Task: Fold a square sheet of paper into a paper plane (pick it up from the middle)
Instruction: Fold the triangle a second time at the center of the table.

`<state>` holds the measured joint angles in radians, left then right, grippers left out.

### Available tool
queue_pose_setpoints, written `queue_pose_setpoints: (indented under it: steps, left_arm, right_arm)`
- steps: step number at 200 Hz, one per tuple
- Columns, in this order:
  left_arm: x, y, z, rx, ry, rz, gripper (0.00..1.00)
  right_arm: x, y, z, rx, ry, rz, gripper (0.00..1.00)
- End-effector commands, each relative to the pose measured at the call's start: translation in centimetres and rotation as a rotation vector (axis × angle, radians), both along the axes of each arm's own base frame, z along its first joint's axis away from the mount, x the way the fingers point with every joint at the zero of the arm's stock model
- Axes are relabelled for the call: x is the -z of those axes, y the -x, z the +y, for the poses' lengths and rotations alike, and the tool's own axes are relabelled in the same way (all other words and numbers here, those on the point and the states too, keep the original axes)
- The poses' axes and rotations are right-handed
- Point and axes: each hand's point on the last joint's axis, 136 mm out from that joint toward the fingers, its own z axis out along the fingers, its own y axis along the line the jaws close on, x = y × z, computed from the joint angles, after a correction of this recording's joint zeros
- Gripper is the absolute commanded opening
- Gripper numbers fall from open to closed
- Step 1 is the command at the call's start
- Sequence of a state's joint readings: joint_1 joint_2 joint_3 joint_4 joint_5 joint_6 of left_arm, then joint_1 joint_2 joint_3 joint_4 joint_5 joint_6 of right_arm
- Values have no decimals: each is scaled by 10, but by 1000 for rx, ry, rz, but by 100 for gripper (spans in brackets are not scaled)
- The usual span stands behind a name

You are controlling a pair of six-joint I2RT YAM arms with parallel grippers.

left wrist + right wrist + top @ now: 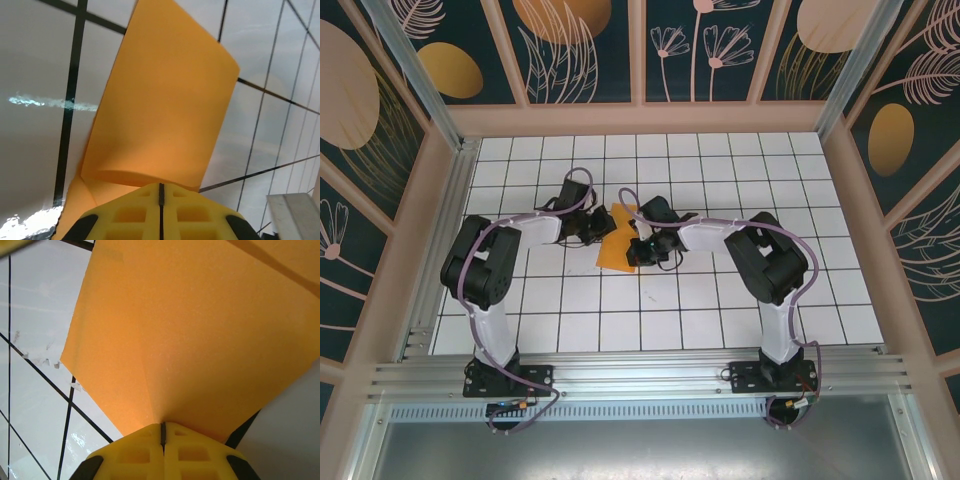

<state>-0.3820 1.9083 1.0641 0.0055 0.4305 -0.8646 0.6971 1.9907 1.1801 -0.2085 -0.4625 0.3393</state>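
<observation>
We see a thin, bright-orange square sheet of paper (pixel 613 248) near the middle of the white tabletop with its black grid lines (pixel 720 300), between the two tools. In the top view the left gripper (pixel 599 229) meets the sheet from the left and the right gripper (pixel 636 248) meets it from the right. The two stand close together with the paper between them. The sheet no longer lies as a flat square: one corner points toward the far wall, and a broader part spreads toward the near edge. We cannot tell whether that part rests on the tiles.

In the left wrist view the yellow fingers (pixel 130 212) of the left gripper (pixel 161 186) are pressed together, with only a thin dark seam between them, and they pinch the paper (pixel 165 100) at its edge. The sheet curves up and away from the tips over the grid, and a second orange layer (pixel 72 210) shows at the lower left.

In the right wrist view the right gripper (pixel 163 424) is likewise clamped on the paper (pixel 200 340), its yellow fingers (pixel 195 452) closed to a narrow seam. A crease runs up the sheet from just above the tips, and a darker orange band crosses the upper right corner.

Dark wall panels with pale leaf patterns and dull orange ovals (pixel 570 40) enclose the table on three sides.
</observation>
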Motion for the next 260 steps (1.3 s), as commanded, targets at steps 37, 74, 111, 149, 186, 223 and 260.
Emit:
queue_pose_setpoints:
  steps: [37,74,111,149,186,223,260]
  left_arm:
    - [46,8,22,-39,-144,92,4]
    - [55,13,25,-48,-147,112,3]
    - [60,17,27,-54,-148,119,2]
    - [64,21,28,-61,-147,130,2]
    - [68,23,30,-76,-151,144,2]
    - [72,25,34,-90,-167,155,2]
    - [78,27,40,-103,-202,169,1]
  right_arm:
    - [21,20,-30,14,84,113,0]
    - [-37,-12,-3,14,-79,-5,0]
    - [-48,-27,21,-4,-90,-45,0]
    - [-28,-39,34,-2,-29,-32,0]
    - [-10,-38,39,-15,10,1,0]
    - [10,-25,30,-23,59,48,0]
    - [22,5,6,-56,110,107,0]
